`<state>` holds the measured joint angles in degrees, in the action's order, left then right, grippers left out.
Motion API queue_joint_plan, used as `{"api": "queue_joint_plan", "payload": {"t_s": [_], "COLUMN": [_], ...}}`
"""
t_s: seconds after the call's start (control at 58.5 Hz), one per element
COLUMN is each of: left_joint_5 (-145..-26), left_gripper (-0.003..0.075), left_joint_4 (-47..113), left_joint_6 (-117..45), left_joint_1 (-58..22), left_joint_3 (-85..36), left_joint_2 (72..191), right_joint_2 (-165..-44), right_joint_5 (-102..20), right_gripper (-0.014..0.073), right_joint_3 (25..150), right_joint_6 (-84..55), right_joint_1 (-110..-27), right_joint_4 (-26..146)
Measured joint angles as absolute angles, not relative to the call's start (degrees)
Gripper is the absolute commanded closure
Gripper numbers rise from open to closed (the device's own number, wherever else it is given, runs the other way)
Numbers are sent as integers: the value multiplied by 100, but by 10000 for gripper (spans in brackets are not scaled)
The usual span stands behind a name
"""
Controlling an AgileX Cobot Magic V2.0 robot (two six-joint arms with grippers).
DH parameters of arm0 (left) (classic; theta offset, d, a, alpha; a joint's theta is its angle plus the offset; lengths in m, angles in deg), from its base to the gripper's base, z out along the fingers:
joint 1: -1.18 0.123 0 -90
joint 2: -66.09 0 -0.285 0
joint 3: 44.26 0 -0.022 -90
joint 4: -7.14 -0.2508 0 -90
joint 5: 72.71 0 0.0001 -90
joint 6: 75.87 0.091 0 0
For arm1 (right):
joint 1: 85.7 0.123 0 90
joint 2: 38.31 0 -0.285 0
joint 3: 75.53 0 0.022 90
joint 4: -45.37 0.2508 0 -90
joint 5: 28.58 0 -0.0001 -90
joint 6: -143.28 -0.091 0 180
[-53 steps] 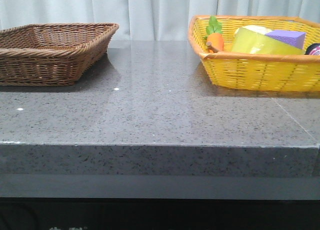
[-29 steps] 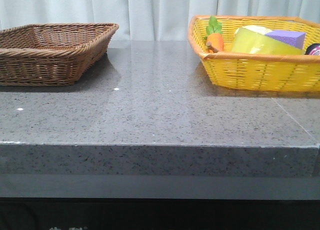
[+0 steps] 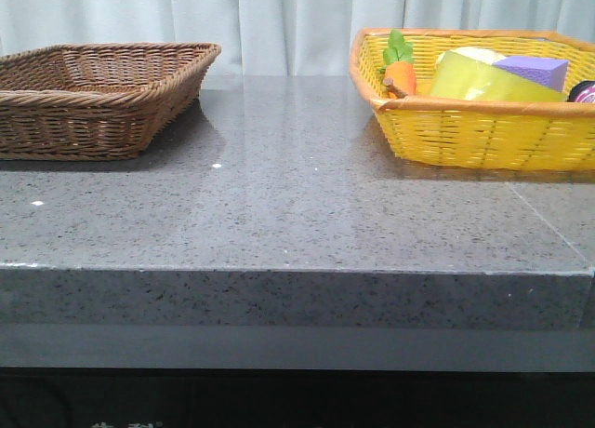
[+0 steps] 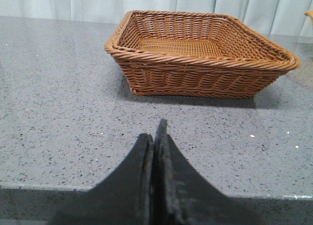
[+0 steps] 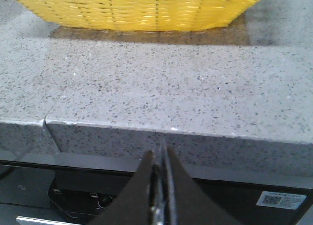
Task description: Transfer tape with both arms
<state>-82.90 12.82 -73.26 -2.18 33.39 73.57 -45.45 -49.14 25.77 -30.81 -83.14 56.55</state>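
The roll of yellow tape [image 3: 483,79] lies in the yellow basket [image 3: 483,130] at the back right of the table, its core hidden from here. Neither gripper shows in the front view. In the left wrist view my left gripper [image 4: 155,132] is shut and empty, low at the table's front edge, facing the brown wicker basket [image 4: 195,68]. In the right wrist view my right gripper [image 5: 160,154] is shut and empty, below the table's front edge, facing the yellow basket [image 5: 146,12]. The tape does not show in either wrist view.
The yellow basket also holds a toy carrot [image 3: 400,73], a purple block [image 3: 535,70] and a dark round object [image 3: 584,91]. The brown wicker basket [image 3: 93,102] stands at the back left. The grey stone table [image 3: 279,205] lies between them. A curtain hangs behind.
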Motion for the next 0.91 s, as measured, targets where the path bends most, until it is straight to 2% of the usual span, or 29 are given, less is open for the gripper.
{"api": "queue_joint_plan", "payload": {"t_s": [0.65,0.907], "left_joint_5": [-8290,-8290], "left_gripper": [740,740], "left_joint_4": [1282,1282], "left_joint_6": [-7326,-7326], "left_joint_1": [-218,-218], "left_joint_3": [3339,3339], "left_joint_2": [7357,7357], "right_joint_2": [-4545,-4545], "right_joint_5": [-4899,-4302], "right_gripper": [682,682], "right_joint_3": [2577,2565], "right_joint_6": [-3081,-3081], "right_joint_1": [-8314,-8314], "right_joint_4": [5655,5655]}}
